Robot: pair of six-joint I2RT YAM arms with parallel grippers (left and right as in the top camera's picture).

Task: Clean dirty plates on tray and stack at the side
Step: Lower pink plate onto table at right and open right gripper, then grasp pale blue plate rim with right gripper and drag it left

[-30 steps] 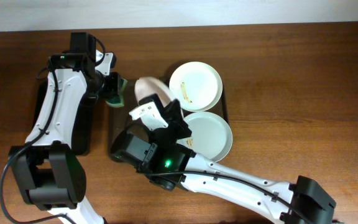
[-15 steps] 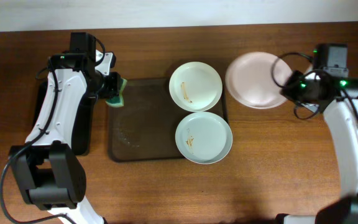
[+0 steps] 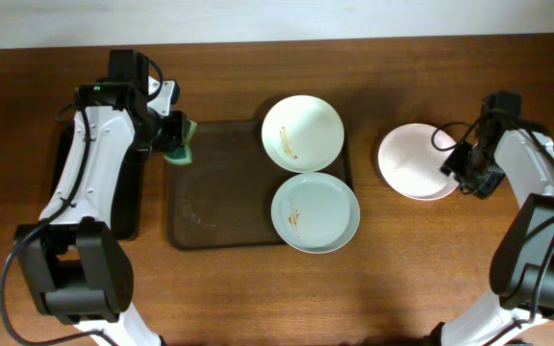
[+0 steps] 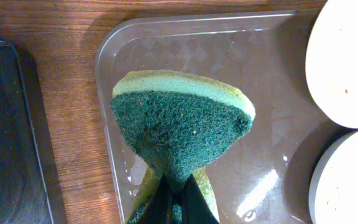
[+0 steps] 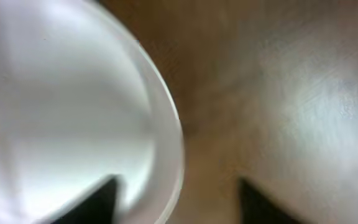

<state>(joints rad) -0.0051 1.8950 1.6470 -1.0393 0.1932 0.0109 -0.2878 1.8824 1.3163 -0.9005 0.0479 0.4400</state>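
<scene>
On the dark-brown tray (image 3: 214, 197) lie two plates: a white plate (image 3: 302, 133) at its far right corner and a mint-green plate (image 3: 315, 212) in front of it, each with a thin orange-brown smear. A pale pink plate (image 3: 414, 161) lies on the table to the right of the tray. My right gripper (image 3: 459, 169) stands open at that plate's right edge; in the right wrist view the plate's rim (image 5: 169, 134) runs between the spread jaws of the gripper (image 5: 179, 205). My left gripper (image 3: 174, 137) is shut on a green sponge (image 4: 179, 127) over the tray's far left corner (image 4: 114, 74).
A narrow black tray (image 3: 135, 207) lies left of the brown tray, under my left arm, and shows as a dark slab (image 4: 5, 137) in the left wrist view. The wooden table (image 3: 431, 259) runs on around the right-hand plate.
My right arm has carried the pale pink plate from over the tray to the table on the right, and its jaws have opened. The left arm and sponge have not moved.
</scene>
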